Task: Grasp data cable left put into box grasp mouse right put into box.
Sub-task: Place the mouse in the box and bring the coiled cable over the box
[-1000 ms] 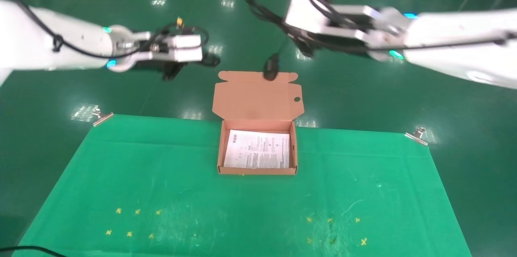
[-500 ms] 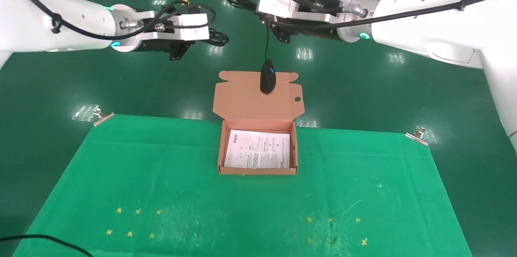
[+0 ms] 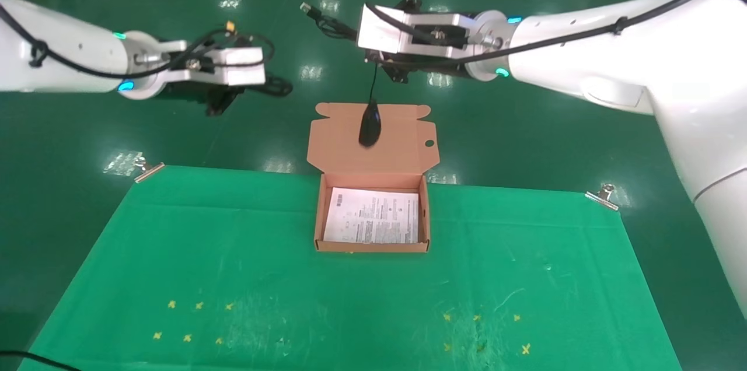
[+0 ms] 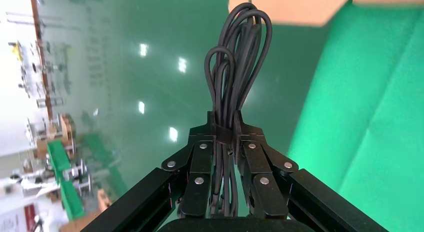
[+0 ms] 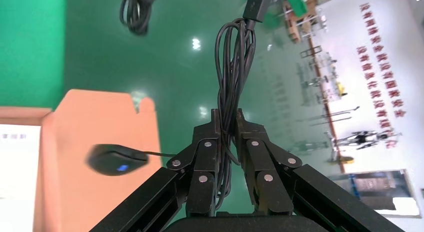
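The open orange-brown box (image 3: pixel 318 225) sits on the green cloth with a white printed sheet (image 3: pixel 372 216) inside and its lid (image 3: pixel 338 143) standing open behind. My left gripper (image 3: pixel 262 86) hovers off the table to the back left, shut on the coiled data cable (image 4: pixel 239 51), whose loops stick out past the fingertips (image 4: pixel 216 123). My right gripper (image 3: pixel 357 38) is high behind the box, shut on the bundled cord (image 5: pixel 231 66) of the mouse. The USB plug (image 5: pixel 257 3) sticks out beyond it. The black mouse (image 3: pixel 370 125) dangles on its cord in front of the lid.
The green cloth (image 3: pixel 233 254) covers the table, held by metal clips (image 3: pixel 149 170) at the back corners. Small yellow marks (image 3: pixel 192 319) dot the cloth near the front. A thin black cable (image 3: pixel 41 358) crosses the front left corner. Shiny green floor surrounds the table.
The right arm has moved left, and the hanging mouse has swung left across the lid. The left arm has shifted left and up with the data cable.
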`<action>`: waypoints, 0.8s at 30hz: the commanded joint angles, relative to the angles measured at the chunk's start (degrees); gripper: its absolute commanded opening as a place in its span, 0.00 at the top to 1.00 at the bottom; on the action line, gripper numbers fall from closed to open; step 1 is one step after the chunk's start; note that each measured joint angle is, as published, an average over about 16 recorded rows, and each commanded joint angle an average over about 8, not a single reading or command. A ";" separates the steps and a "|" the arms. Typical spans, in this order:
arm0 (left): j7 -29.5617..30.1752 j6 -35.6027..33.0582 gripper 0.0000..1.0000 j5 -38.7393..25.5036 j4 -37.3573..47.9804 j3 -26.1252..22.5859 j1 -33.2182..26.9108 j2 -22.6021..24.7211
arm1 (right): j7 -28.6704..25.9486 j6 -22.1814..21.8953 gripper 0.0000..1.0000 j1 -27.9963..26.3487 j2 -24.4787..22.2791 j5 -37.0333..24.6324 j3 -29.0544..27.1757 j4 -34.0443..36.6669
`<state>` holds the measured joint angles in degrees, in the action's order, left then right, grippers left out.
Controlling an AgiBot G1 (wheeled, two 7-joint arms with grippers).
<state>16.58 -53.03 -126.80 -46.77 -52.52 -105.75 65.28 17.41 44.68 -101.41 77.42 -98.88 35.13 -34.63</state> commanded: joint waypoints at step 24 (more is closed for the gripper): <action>14.21 -7.36 1.00 -10.35 -11.99 -1.99 2.14 -4.63 | -9.84 -8.57 1.00 8.73 1.15 8.94 24.65 3.56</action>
<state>30.69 -60.35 -137.10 -58.63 -54.50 -103.64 60.68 8.12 36.24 -92.79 78.58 -89.67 59.48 -31.83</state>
